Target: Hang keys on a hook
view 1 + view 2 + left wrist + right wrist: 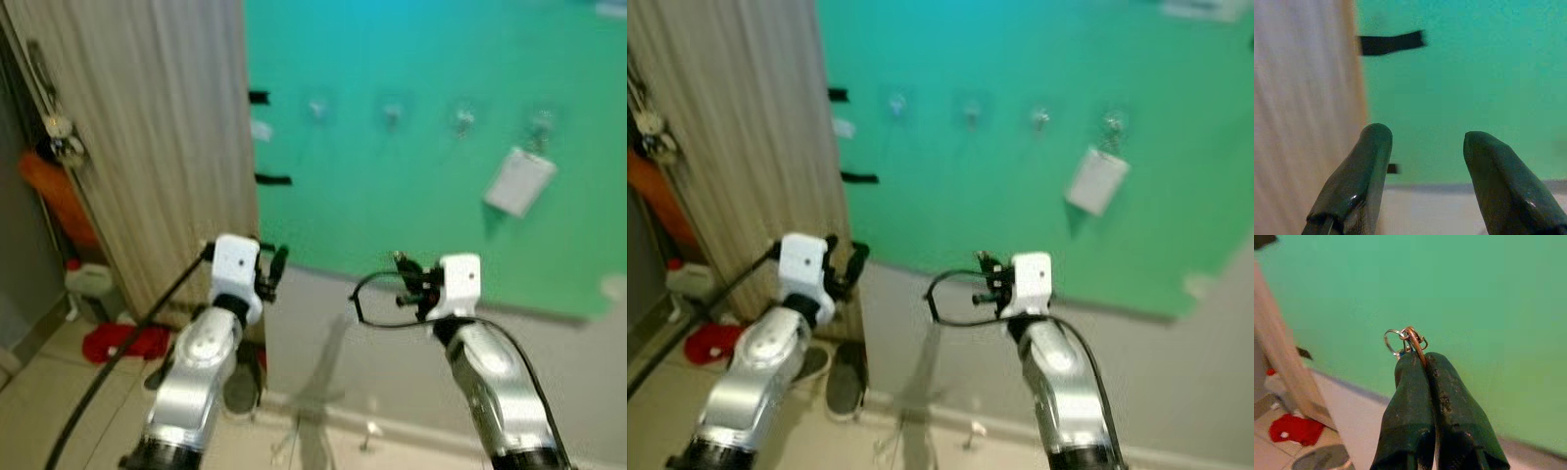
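Pinching a small bunch of metal keys on a silver ring [1406, 340], right tool [1420, 357] has its black fingers pressed together on it, keys poking out just past the fingertips, held up in front of the green wall [411, 196]. Row of small clear wall hooks [392, 115] sits higher on that wall, well apart from the keys; white card [519, 181] hangs from the rightmost hook. Left tool [1422, 142] raised near the beige wood-grain panel [147, 147], fingers apart, holding nothing.

green wall [392, 186], black fingers [1449, 401], silver keys [1403, 340]
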Controlling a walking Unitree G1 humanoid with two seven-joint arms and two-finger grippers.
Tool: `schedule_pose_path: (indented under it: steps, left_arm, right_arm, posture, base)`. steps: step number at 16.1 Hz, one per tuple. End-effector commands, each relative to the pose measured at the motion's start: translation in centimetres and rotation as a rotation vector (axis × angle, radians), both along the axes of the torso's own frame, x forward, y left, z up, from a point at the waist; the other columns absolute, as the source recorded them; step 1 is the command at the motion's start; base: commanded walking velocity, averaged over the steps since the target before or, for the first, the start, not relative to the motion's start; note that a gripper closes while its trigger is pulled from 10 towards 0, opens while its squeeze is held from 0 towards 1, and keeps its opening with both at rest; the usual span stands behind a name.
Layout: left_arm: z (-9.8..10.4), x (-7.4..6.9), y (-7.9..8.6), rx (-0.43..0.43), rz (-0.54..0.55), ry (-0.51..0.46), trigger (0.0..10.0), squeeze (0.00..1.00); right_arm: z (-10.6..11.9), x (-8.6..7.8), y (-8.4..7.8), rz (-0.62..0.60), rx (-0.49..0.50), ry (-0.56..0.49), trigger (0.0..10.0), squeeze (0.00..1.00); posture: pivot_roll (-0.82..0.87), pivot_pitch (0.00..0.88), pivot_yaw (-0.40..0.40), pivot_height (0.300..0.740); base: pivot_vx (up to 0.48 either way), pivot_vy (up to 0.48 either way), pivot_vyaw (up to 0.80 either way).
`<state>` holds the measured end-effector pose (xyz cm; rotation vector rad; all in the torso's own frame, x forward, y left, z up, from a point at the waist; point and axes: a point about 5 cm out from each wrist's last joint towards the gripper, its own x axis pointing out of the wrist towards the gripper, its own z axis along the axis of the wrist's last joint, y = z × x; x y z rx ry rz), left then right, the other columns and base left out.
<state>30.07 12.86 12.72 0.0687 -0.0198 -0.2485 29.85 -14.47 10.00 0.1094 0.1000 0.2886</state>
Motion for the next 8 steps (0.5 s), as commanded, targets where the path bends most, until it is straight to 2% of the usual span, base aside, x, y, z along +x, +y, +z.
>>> schedule_pose_path:
  steps: [1, 4, 6, 7, 8]
  left_arm:
    - [-0.3, 0.0, 0.8, -0.007, 0.012, 0.017, 10.0, 0.0]
    - [-0.1, -0.1, 0.7, -0.021, -0.025, 0.019, 10.0, 0.0]
    - [0.1, 0.1, 0.7, 0.059, -0.009, -0.016, 10.0, 0.0]
    - [-0.1, 0.4, 0.7, 0.078, 0.006, 0.004, 10.0, 0.0]
    - [-0.2, 0.4, 0.8, 0.082, 0.012, 0.007, 10.0, 0.0]
  right_arm:
    - [0.5, 0.2, 0.9, 0.038, 0.009, -0.014, 0.0, 0.0]
    - [1.0, 0.4, 1.2, 0.052, 0.019, -0.027, 0.0, 0.0]
    - [2.4, 1.2, 1.6, 0.102, 0.039, -0.043, 0.0, 0.0]
    - [3.3, 2.1, 1.6, 0.084, 0.191, 0.006, 0.0, 0.0]
    - [3.7, 2.4, 1.6, 0.089, 0.236, 0.018, 0.0, 0.0]
  posture:
    - [-0.03, 0.0, -0.026, 0.74]
    - [-0.03, 0.0, -0.025, 0.74]
    - [-0.03, 0.0, -0.019, 0.74]
    - [-0.03, 0.0, -0.018, 0.74]
    - [-0.03, 0.0, -0.017, 0.74]
  base:
    - [0.0, 0.0, 0.0]
    - [0.0, 0.48, 0.0]
    - [0.0, 0.48, 0.0]
    - [0.0, 0.0, 0.0]
    - [0.0, 0.0, 0.0]
